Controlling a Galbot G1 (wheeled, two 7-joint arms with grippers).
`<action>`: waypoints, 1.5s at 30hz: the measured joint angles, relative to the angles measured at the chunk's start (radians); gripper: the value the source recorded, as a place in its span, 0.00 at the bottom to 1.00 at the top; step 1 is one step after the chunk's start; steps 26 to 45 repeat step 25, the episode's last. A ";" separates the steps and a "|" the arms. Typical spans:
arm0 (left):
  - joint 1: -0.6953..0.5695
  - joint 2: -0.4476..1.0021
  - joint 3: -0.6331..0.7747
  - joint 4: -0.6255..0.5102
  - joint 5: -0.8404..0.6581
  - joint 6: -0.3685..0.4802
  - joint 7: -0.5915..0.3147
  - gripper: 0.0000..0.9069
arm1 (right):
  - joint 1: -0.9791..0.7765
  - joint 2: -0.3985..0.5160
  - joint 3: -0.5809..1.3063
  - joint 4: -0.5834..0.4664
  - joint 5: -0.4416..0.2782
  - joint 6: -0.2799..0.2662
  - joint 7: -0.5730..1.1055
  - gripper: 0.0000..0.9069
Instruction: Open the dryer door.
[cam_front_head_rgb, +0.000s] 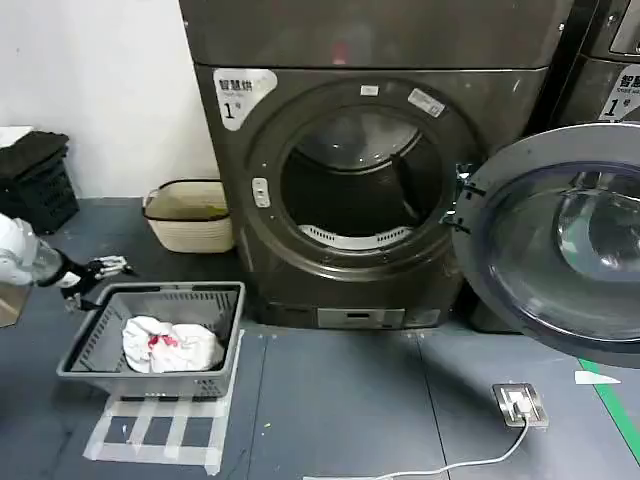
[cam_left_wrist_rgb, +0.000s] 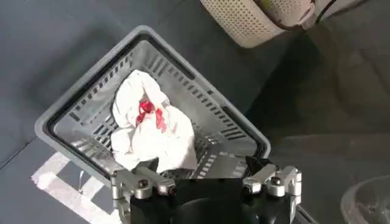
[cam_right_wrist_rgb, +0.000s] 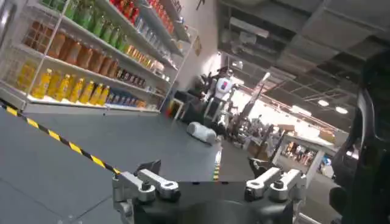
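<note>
The dryer door (cam_front_head_rgb: 560, 245), a round chrome-rimmed porthole of dark bulging glass, stands swung wide open to the right of its dark grey dryer (cam_front_head_rgb: 370, 40). The round drum opening (cam_front_head_rgb: 358, 180) is uncovered and looks dark inside. My left gripper (cam_front_head_rgb: 108, 267) hovers low at the far left, well away from the door. In the left wrist view this gripper (cam_left_wrist_rgb: 203, 163) is open, with nothing between its fingers, above a grey basket (cam_left_wrist_rgb: 91, 79). My right gripper (cam_right_wrist_rgb: 205, 164) is open and holds nothing, facing a shop floor with shelves.
The grey laundry basket (cam_front_head_rgb: 232, 330) holds a white cloth with a red spot (cam_front_head_rgb: 170, 345) and sits on taped floor. A beige woven basket (cam_front_head_rgb: 190, 228) stands left of the dryer, a black crate (cam_front_head_rgb: 35, 185) farther left. A floor socket (cam_front_head_rgb: 520, 403) with cable lies front right. A second machine (cam_front_head_rgb: 610, 70) stands behind the open door.
</note>
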 joint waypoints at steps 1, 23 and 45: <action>0.000 0.000 0.000 0.000 0.001 0.000 0.001 1.00 | 0.000 0.000 0.000 -0.001 0.002 0.003 0.000 1.00; -0.001 -0.002 0.004 0.001 0.006 0.000 0.002 1.00 | 0.002 -0.002 0.002 -0.011 -0.002 0.021 -0.009 1.00; -0.002 -0.002 0.004 0.002 0.006 0.000 0.002 1.00 | 0.002 -0.002 0.002 -0.012 -0.002 0.021 -0.009 1.00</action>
